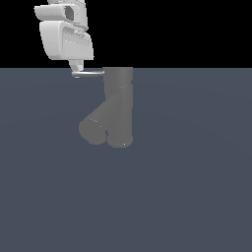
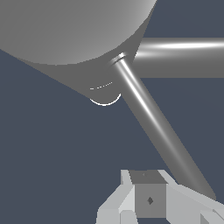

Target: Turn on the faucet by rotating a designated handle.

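Note:
The dull grey Y-shaped faucet (image 1: 119, 106) stands on the floor, its thick spout (image 1: 93, 127) slanting down toward the exterior view's left. Its thin handle (image 1: 89, 74) sticks out sideways from the top of the upright cylinder, toward the exterior view's left. My white gripper (image 1: 76, 68) hangs right above the handle's outer end, and its tips reach the rod there. In the wrist view the handle (image 2: 153, 118) runs from the faucet's body (image 2: 74, 30) down to beside my gripper (image 2: 146, 177). The fingers show no gap and hold nothing.
A flat dark blue-grey floor (image 1: 187, 197) spreads all around the faucet. Nothing else stands on it. In the wrist view a second thick grey cylinder (image 2: 183, 57) lies behind the handle.

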Motion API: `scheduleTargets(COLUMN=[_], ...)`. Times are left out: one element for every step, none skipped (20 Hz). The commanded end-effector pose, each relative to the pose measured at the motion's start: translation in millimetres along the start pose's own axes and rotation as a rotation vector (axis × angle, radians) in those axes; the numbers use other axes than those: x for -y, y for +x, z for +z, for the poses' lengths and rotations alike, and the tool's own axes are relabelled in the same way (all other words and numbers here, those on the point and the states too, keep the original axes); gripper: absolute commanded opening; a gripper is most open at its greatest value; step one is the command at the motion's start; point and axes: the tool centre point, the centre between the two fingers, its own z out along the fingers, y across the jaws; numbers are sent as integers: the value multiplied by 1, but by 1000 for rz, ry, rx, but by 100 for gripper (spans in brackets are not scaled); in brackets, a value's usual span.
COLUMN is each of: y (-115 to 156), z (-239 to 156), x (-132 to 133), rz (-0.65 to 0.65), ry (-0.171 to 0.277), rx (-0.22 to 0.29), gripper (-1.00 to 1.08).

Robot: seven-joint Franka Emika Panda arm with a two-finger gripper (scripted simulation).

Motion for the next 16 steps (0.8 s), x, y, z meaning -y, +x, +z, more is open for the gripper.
scheduleTargets(y=[0, 1, 4, 5, 8, 9, 11, 14, 15, 18, 20, 21, 24, 26, 28, 30], z=[0, 0, 0, 0, 0, 0, 0, 0, 0, 0, 0, 0, 0, 0, 0, 0], x=[-8, -2, -4, -6, -8, -10, -12, -14, -16, -18, -20, -23, -25, -27, -29, -31], rz=[-3, 1, 1, 1, 1, 1, 1, 1, 0, 0, 0, 0, 0, 0, 0, 0], ry=[-7, 1, 1, 1, 1, 1, 0, 0, 0, 0, -1, -1, -1, -1, -1, -2], rx=[-3, -5, -5, -5, -5, -5, -4, -4, -4, -4, -4, -4, -4, -4, -4, -4], gripper=[-100, -100, -100, -100, -100, -100, -100, -100, -100, -100, -100, -100, -100, -100, -100, -100])
